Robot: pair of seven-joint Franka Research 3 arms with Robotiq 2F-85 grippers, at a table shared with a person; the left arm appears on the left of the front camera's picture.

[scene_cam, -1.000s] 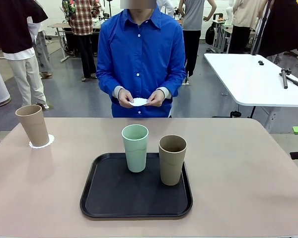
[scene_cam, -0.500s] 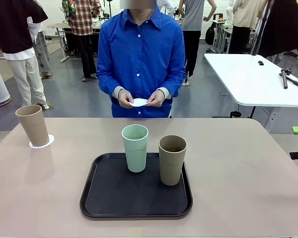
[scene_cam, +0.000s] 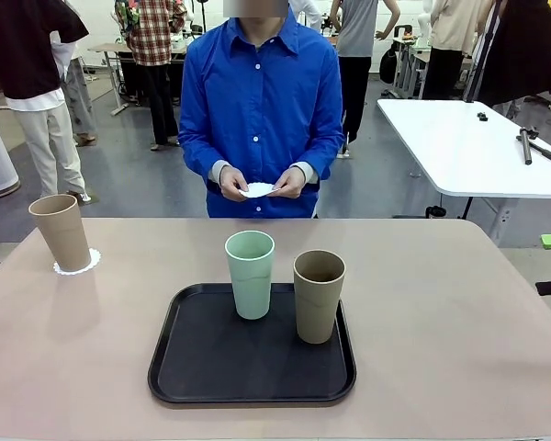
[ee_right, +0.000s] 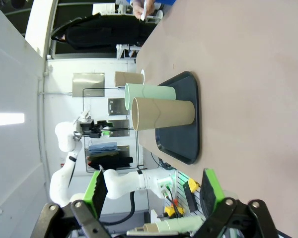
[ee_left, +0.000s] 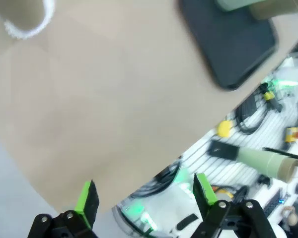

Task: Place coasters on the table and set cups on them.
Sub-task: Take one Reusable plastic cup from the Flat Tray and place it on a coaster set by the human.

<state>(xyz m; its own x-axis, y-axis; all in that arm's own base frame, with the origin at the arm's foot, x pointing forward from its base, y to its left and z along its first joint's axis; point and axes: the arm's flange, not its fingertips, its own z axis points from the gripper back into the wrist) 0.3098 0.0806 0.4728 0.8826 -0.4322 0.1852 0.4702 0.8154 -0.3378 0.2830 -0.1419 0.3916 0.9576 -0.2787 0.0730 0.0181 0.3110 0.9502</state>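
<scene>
Left end effector (ee_left: 144,191) spread wide, empty; right end effector (ee_right: 154,186) likewise. Person's hands (scene_cam: 231,183) hold coaster (scene_cam: 257,189).

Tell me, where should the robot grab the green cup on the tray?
Probably across the upper wall of the green cup, side-on from the robot's left: it stands upright with no handle, and the brown cup crowds its right side.

The left gripper (ee_left: 144,198) is held open, its two green-padded fingers (ee_left: 87,202) spread wide apart with nothing gripped between them. The right gripper (ee_right: 154,193) is likewise held open and empty, its fingers (ee_right: 211,191) parted. In the right wrist view the white left arm (ee_right: 120,180) is seen farther off, raised and bent.
</scene>
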